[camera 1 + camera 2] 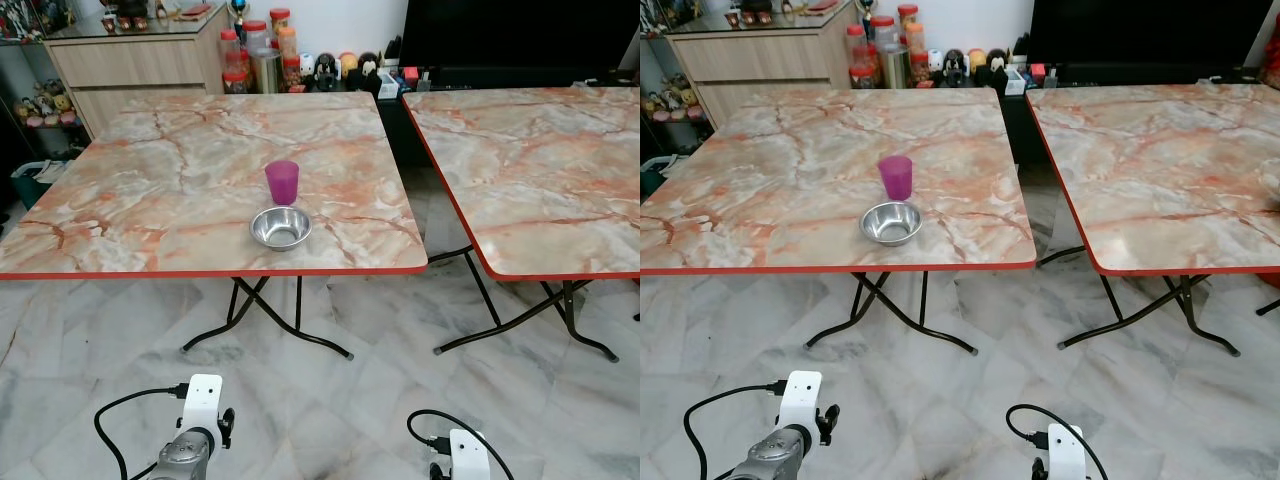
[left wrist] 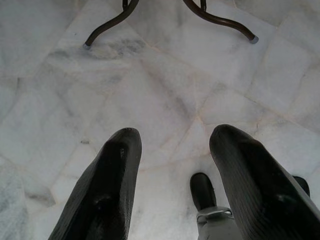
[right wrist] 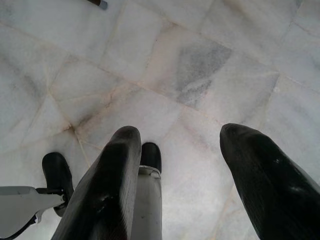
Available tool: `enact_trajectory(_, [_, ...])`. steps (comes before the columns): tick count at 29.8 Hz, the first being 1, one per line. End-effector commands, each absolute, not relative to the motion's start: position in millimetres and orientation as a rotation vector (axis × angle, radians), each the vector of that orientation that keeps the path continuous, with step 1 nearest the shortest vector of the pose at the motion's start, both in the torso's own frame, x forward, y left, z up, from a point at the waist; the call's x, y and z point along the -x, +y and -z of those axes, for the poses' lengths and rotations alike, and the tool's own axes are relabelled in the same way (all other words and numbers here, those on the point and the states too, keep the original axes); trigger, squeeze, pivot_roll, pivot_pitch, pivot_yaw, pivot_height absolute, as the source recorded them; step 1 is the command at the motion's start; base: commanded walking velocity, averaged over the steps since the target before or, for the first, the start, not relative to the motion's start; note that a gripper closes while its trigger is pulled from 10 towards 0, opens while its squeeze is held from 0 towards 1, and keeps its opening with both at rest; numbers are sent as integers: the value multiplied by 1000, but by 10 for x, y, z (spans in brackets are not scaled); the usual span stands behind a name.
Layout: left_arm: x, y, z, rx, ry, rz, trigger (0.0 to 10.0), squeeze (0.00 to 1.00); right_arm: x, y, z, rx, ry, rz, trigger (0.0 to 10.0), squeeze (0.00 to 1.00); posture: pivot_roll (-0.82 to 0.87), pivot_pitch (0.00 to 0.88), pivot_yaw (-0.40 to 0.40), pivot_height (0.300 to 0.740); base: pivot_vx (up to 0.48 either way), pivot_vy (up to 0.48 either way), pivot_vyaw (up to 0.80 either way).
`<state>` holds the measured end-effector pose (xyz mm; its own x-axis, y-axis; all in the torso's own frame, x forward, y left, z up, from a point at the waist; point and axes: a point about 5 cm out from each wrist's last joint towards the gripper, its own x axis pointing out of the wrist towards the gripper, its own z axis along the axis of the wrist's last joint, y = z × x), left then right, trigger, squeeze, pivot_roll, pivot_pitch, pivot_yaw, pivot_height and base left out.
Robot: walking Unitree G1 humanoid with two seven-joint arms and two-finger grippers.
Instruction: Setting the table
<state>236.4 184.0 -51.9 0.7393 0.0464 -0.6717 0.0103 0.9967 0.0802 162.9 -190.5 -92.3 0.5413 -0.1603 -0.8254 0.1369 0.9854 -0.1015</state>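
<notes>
Both arms hang low in front of the body. Left arm [image 1: 196,428]: wrist at the lower left of the head view, left gripper [image 2: 172,150] pointing down, fingers spread apart, holding nothing. Right arm [image 1: 462,455]: likewise low, right gripper [image 3: 177,150] pointing down, fingers apart, empty.

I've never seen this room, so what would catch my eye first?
Two marble-patterned tables with red edges, side by side, the left table bearing a purple cup with a steel bowl just in front of it near the front edge. The right table is bare. Both grippers hang open over the marble floor.
</notes>
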Motion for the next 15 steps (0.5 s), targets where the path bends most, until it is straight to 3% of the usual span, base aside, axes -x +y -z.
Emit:
enact_trajectory(1, [-2314,1864,551,-87,755,-27,10000,0,-1674,-1915,902,29,967,175,10000,0,3,0,20,740,240,0,0])
enact_trajectory(15, [-2090,1931,681,-83,825,-62,10000,0,-1673,-1908,905,55,978,146,10000,0,4,0,15,740,218,0,0])
